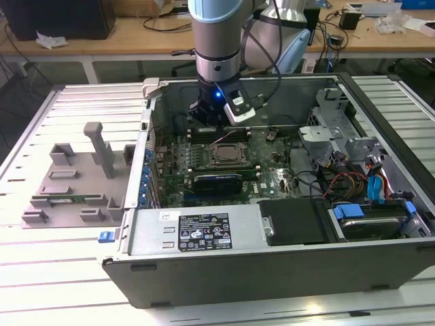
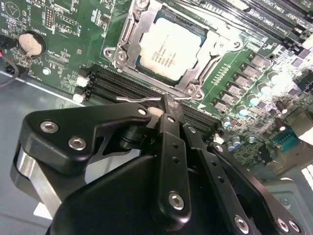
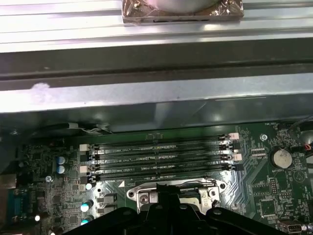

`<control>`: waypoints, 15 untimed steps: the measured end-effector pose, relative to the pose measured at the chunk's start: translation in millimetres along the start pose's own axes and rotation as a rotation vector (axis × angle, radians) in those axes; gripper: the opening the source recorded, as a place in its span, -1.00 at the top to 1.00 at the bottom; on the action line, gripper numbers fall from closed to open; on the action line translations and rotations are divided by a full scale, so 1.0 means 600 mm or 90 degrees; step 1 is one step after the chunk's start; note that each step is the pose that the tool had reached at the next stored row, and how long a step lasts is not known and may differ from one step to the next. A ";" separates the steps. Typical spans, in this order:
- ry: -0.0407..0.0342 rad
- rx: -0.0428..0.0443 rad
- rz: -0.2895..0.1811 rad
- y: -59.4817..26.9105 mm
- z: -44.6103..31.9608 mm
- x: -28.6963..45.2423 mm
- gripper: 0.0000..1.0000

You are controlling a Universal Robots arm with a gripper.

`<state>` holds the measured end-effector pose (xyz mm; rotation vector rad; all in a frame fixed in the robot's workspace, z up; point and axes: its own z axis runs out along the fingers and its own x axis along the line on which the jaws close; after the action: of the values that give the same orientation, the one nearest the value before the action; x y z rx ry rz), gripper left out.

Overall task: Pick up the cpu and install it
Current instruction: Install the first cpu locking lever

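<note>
ROBOT ARM OVER AN OPEN COMPUTER. At the exterior view's left, a grey plastic tray sits on the slatted metal desk, just beside an open computer case laid flat.

Over the case's left half the robot arm reaches straight down. Its gripper hangs low above the black memory slots at the far edge of the green motherboard.

Just right of the gripper and nearer the onlooker, the cpu lies seated in its socket, silvery top up. In the second wrist view the chip sits inside the metal socket frame, with a thin wire lever running along the frame's edge. The gripper's tip is close to that lever and apart from the cpu. The jaws appear drawn together with nothing between them. A coin cell sits elsewhere on the board.

A labelled power supply lies along the case's near wall. Further right stand a silver drive cage and a bundle of coloured cables. A drive with blue fittings fills the near right corner.
</note>
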<state>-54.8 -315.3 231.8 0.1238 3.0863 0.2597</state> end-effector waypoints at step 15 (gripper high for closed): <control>-0.0110 0.0063 0.001 0.013 0.030 -0.003 0.79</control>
<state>-51.3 -304.7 215.5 0.1270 3.0707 0.2422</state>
